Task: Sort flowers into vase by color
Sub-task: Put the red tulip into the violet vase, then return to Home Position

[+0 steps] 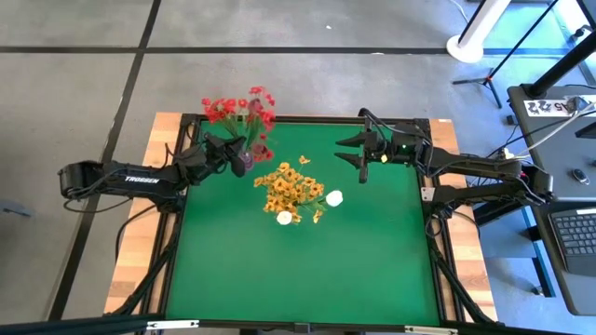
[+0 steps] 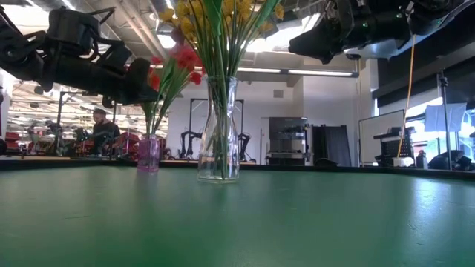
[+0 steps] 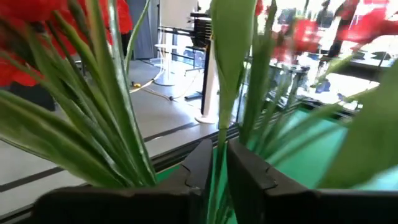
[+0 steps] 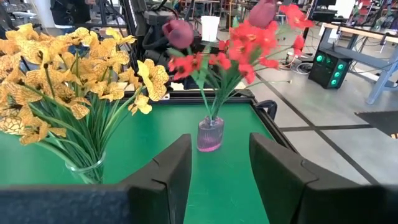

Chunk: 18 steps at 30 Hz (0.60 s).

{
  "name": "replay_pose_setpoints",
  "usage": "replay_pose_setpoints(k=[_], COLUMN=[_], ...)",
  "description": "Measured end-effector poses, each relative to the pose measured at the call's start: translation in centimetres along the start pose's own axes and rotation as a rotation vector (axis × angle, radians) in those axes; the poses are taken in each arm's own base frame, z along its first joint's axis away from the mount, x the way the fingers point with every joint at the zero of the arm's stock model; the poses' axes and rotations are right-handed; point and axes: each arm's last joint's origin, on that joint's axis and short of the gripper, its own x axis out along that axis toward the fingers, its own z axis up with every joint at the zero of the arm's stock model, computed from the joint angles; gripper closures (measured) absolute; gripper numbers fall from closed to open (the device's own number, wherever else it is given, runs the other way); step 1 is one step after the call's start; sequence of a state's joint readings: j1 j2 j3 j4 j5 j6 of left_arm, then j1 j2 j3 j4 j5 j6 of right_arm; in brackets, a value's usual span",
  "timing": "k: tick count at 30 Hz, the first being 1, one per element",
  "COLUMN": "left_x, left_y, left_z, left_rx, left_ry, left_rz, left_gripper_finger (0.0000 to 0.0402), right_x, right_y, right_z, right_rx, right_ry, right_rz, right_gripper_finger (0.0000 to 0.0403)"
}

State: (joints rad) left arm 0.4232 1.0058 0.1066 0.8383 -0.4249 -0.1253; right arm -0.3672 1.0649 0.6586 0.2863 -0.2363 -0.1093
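The red flower sprays on thin green stems stand in a small pink glass vase near the far left edge of the green-topped bench. Dark pink rose buds rise among them. The left end effector sits right at this bunch, and in the left wrist view its two dark fingers are closed on a single green stem that runs up between them, with red blooms and long leaves crowding around.

The yellow-orange flower sprays fill a taller clear glass vase near the middle of the bench, a short way from the pink vase. Two white tulip buds show at the edge of that bunch in the high view.

The right end effector hangs above the far side of the bench, apart from both vases, its fingers spread open and holding nothing.
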Motion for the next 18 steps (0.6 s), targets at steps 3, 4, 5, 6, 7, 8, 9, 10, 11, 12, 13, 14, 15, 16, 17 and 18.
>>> replay_pose_setpoints(k=[3,4,5,6,7,8,9,10,11,12,13,14,15,16,17,18], left_x=[0.0,0.0,0.0,-0.1,-0.1,-0.1,-0.2,-0.2,-0.3,-0.4,-0.5,-0.7,-0.8,-0.9,-1.1,-1.2], left_y=[0.0,0.0,0.1,0.1,0.1,0.1,0.2,0.2,0.2,0.3,0.3,0.3,0.4,0.4,0.4,0.4], left_z=[0.0,0.1,0.1,0.2,0.2,0.2,0.3,0.5,0.7,0.9,1.1,1.3,1.6,1.8,2.0,2.3], left_rx=[0.009,0.015,0.018,0.018,0.022,0.024,0.021,0.016,0.015,0.011,0.004,-0.006,-0.014,-0.021,-0.028,-0.031], left_ry=[-0.001,-0.004,-0.009,-0.014,-0.014,-0.015,-0.024,-0.038,-0.049,-0.06,-0.072,-0.088,-0.103,-0.117,-0.132,-0.149], left_rz=[0.004,0.01,0.019,0.027,0.034,0.042,0.048,0.052,0.054,0.059,0.064,0.067,0.066,0.065,0.064,0.061], left_gripper_finger=[0.034,0.0333,0.0326,0.032,0.0314,0.0309,0.0304,0.0299,0.0295,0.0292,0.0289,0.0287,0.0285,0.0284,0.0284,0.0284], right_x=[0.0,0.0,0.0,0.0,0.0,0.0,0.0,0.0,0.0,0.0,0.0,0.0,0.0,0.0,0.0,0.0], right_y=[0.0,0.0,0.0,0.0,0.0,0.0,0.0,0.0,0.0,0.0,0.0,0.0,0.0,0.0,0.0,0.0], right_z=[0.0,0.0,0.0,0.0,0.0,0.0,0.0,0.0,0.0,0.0,0.0,0.0,0.0,0.0,0.0,0.0], right_rx=[0.0,0.0,0.0,0.0,0.0,0.0,0.0,0.0,0.0,0.0,0.0,0.0,0.0,0.0,0.0,0.0], right_ry=[0.0,0.0,0.0,0.0,0.0,0.0,0.0,0.0,0.0,0.0,0.0,0.0,0.0,0.0,0.0,0.0], right_rz=[0.0,0.0,0.0,0.0,0.0,0.0,0.0,0.0,0.0,0.0,0.0,0.0,0.0,0.0,0.0,0.0], right_gripper_finger=[0.0244,0.0244,0.0244,0.0244,0.0244,0.0244,0.0244,0.0244,0.0244,0.0244,0.0244,0.0244,0.0244,0.0244,0.0244,0.0244])
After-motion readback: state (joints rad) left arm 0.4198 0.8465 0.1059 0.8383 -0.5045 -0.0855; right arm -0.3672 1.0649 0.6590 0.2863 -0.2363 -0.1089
